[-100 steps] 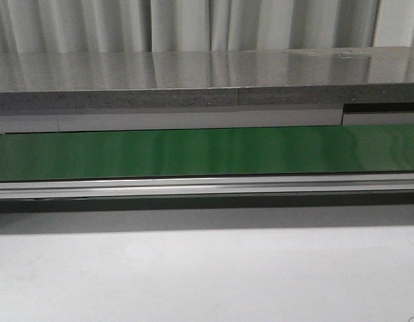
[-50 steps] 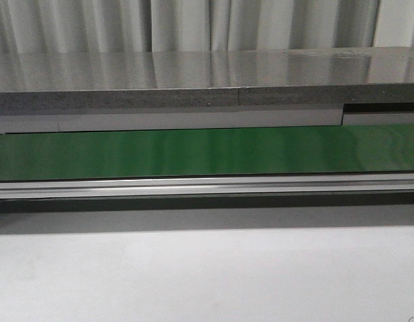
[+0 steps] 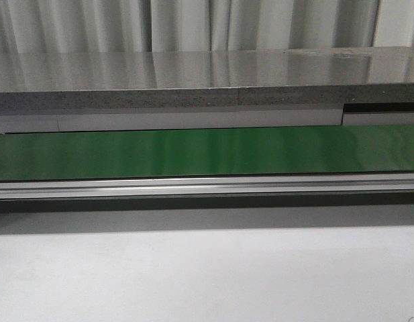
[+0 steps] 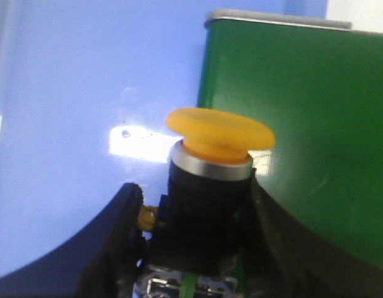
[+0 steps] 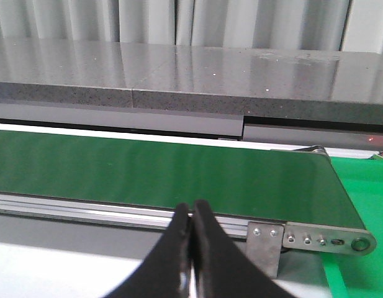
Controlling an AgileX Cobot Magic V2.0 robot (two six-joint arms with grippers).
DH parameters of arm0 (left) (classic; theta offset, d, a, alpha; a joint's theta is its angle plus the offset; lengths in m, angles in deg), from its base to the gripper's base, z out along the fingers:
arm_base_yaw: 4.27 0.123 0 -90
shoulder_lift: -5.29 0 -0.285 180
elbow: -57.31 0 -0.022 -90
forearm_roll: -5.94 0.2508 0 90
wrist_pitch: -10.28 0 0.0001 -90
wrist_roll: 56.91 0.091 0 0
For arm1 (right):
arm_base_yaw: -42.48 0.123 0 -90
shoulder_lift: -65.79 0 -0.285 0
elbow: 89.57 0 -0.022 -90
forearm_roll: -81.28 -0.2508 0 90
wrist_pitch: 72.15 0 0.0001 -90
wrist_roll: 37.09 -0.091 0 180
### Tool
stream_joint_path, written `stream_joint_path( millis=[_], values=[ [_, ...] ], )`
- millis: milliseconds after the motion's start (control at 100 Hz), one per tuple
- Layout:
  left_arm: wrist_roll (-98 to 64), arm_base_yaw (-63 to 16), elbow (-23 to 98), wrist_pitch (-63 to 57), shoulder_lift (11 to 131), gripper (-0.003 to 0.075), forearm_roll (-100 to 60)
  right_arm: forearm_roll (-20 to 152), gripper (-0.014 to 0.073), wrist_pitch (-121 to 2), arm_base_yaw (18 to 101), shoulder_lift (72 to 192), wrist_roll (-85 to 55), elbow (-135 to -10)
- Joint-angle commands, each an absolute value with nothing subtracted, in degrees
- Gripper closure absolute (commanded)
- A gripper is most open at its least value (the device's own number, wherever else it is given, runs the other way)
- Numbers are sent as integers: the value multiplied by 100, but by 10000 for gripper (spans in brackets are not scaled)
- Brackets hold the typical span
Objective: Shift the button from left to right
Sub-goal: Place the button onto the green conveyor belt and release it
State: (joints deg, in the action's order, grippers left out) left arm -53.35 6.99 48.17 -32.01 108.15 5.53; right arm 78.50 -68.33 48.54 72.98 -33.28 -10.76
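Gripping the button (image 4: 207, 186) by its black body, left gripper (image 4: 194, 248) with dark fingers (image 4: 113, 242) pressed against either flank, yellow-orange mushroom cap and silver collar standing clear above the fingertips. Behind the cap, toward 3 o'clock in the left wrist view, a green conveyor belt (image 4: 303, 99); toward 9 o'clock, a pale bluish surface (image 4: 85, 81) with a bright glare patch. Clenched on nothing, right gripper (image 5: 192, 248), its two black fingers meeting tip to tip, poised before the belt's metal side rail (image 5: 85, 208) with the bolted end bracket (image 5: 328, 238) toward 4 o'clock of the tips. Showing neither arm nor button, front view: only the belt (image 3: 207, 153) running full width, a grey stone-like ledge (image 3: 193, 80) at 12 o'clock of it, a white tabletop (image 3: 207, 275) at 6 o'clock.
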Motion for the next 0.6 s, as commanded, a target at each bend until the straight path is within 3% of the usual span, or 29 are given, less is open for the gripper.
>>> stream_joint_path(
  millis=[0,260,350,450,590],
  values=[
    [-5233,525,4989,-2905,10558,741,495,7928,662,-7301,4868,7186,-3322,-1175],
    [-5233,336,4989,-2807,10873,740,390,7928,662,-7301,4868,7186,-3322,-1175],
    [-5233,336,4989,-2844,10996,707,272,7928,662,-7301,4868,7186,-3322,-1175],
    [-5094,336,4989,-2844,11042,572,113,7928,662,-7301,4868,7186,-3322,-1175],
    [-4999,336,4989,-2844,11030,235,43,7928,662,-7301,4868,7186,-3322,-1175]
  ],
)
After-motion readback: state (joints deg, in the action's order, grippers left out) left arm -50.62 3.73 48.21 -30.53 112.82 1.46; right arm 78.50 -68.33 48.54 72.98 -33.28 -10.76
